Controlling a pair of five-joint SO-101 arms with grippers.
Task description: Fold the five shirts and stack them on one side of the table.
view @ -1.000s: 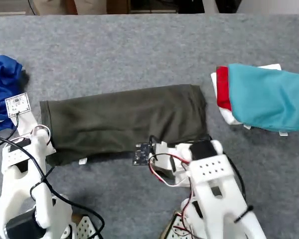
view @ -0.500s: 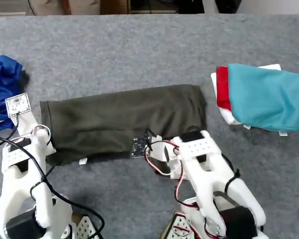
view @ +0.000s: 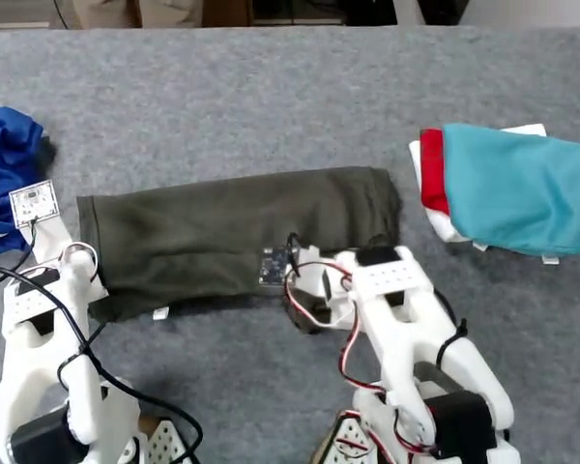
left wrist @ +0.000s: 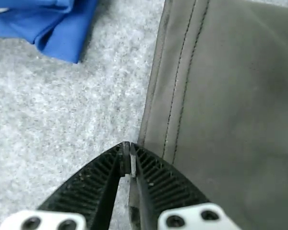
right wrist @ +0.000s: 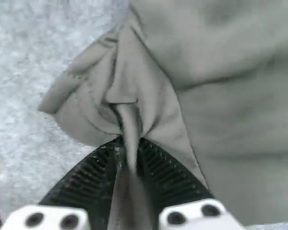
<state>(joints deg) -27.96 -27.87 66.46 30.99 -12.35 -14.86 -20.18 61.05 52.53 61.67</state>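
Olive shirt lies stretched across your bench; jaws of your right gripper pinch a bunched fold, while those of your left gripper sit closed at the hem.

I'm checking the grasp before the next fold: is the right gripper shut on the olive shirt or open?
Shut on it. The right gripper pinches a bunched ridge of the olive shirt between its jaws.

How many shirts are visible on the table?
5: blue shirt at left edge, olive shirt mid-table, teal shirt atop red shirt and white shirt at right.
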